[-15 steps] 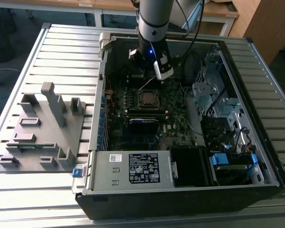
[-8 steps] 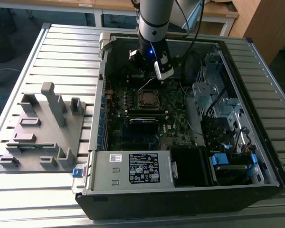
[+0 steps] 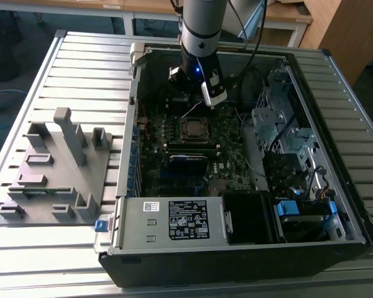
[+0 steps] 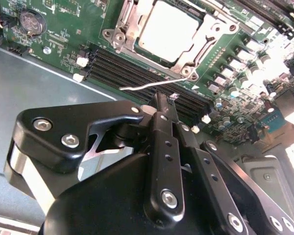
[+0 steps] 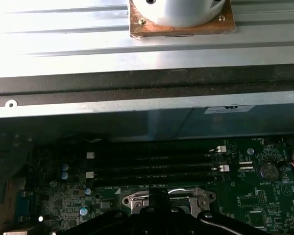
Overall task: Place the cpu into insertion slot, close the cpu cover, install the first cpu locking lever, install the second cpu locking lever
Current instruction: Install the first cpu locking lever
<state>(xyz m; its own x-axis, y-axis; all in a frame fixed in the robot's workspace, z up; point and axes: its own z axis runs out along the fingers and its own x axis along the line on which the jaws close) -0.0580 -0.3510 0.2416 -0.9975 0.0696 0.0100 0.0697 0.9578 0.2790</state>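
Gripper (image 4: 165, 100) hangs over the motherboard (image 3: 231, 177), upper centre of the exterior view, fingers drawn close together; insertion slot (image 3: 193, 128) at frame centre, just below the gripper; in the second wrist view the cpu (image 4: 166, 29) sits in the slot, cpu cover (image 4: 129, 22) flat over it; one thin wire locking lever (image 4: 152, 84) juts free near the fingertips.

circuit board (image 4: 63, 54): green, flecked white and silver
cpu cover (image 4: 121, 29): silvery
cpu (image 4: 169, 29): pale grey, plain
memory slots (image 4: 137, 73): black stripes
bench (image 3: 81, 68): silver-grey, ribbed
fixture plate (image 3: 56, 167): flat grey
case tab (image 3: 101, 225): blue
arm (image 3: 202, 25): silver-grey over black, blue light
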